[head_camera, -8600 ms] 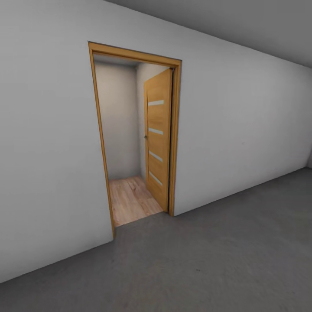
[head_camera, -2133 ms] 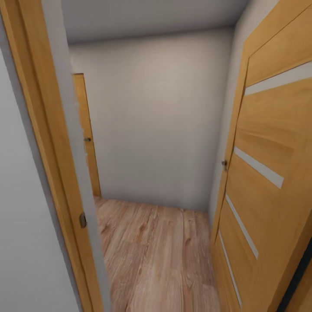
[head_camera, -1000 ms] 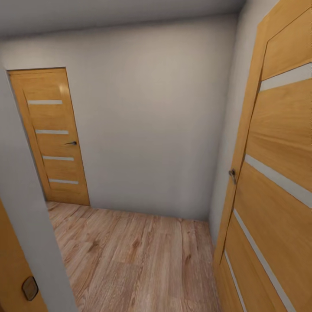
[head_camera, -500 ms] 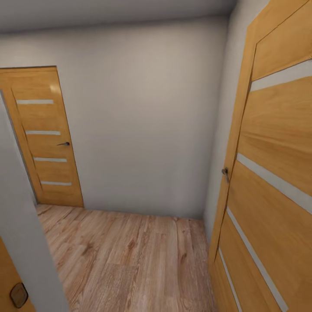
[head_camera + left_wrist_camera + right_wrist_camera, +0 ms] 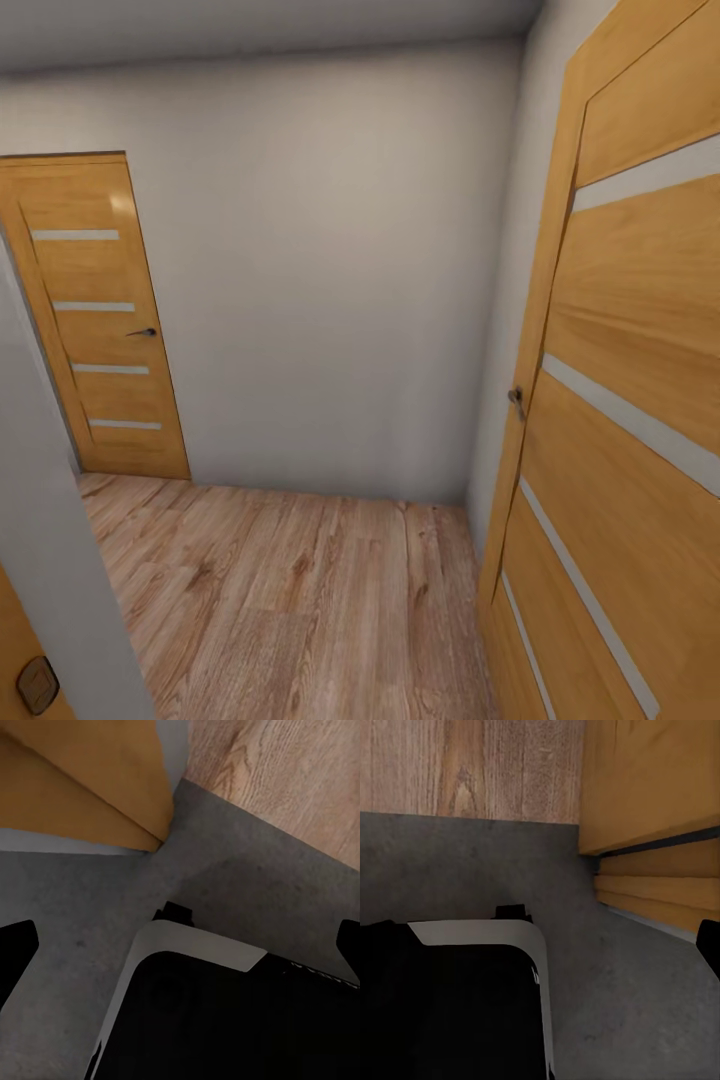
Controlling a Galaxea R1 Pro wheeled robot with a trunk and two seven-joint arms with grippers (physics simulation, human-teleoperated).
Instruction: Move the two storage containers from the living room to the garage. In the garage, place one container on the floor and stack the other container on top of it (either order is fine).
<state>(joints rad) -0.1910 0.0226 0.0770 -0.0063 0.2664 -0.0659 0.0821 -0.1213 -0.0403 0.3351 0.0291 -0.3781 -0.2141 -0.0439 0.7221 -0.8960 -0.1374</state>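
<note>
Ahead, wood floor (image 5: 300, 600) meets open door (image 5: 640, 400) edge; left hand (image 5: 180, 945), right hand (image 5: 540, 937) gape empty.

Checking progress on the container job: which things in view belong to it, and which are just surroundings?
Job:
- dark grey floor, at the threshold beneath the robot
- storage containers: none in sight

Surroundings:
- open door
- closed door
- wood plank floor
- white wall

Left wrist view: the camera looked down on the dark grey floor (image 5: 90, 907), where it met light wood planks (image 5: 285, 780) along a straight seam. An orange-brown wooden door frame (image 5: 82, 787) stood at the seam. The robot's black, white-edged base (image 5: 225, 1012) lay below. Dark left gripper fingertips (image 5: 15, 952) showed at both picture edges, set wide apart, nothing between them.
</note>
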